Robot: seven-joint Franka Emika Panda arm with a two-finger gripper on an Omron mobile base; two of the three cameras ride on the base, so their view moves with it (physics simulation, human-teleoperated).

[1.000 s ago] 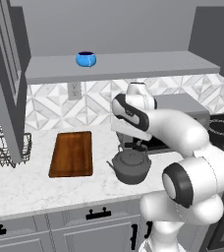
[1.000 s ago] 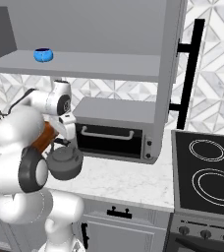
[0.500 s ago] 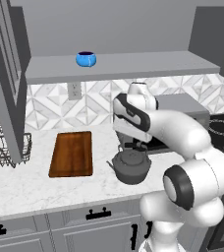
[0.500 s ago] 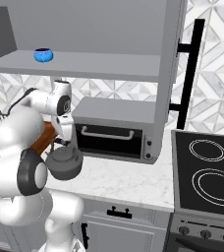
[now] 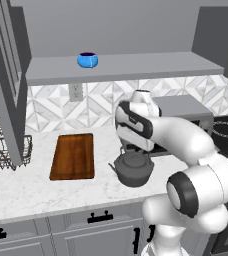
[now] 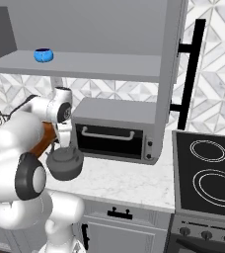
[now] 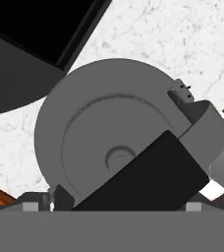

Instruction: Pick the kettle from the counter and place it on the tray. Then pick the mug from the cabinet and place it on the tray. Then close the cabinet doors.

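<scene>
Kettle sits on the worktop toward its front edge, just right of the tray and in front of the toaster oven. Gripper hangs right above it, jaws spread wide, nothing held. I'd line the fingers up across the black handle, then drop straight down before squeezing, so it lifts level.

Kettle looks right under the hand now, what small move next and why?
Probably lower straight down a little, then close. The gripper is open above the kettle, which stands on the counter; in the hand view its black handle lies between the fingertips.
</scene>
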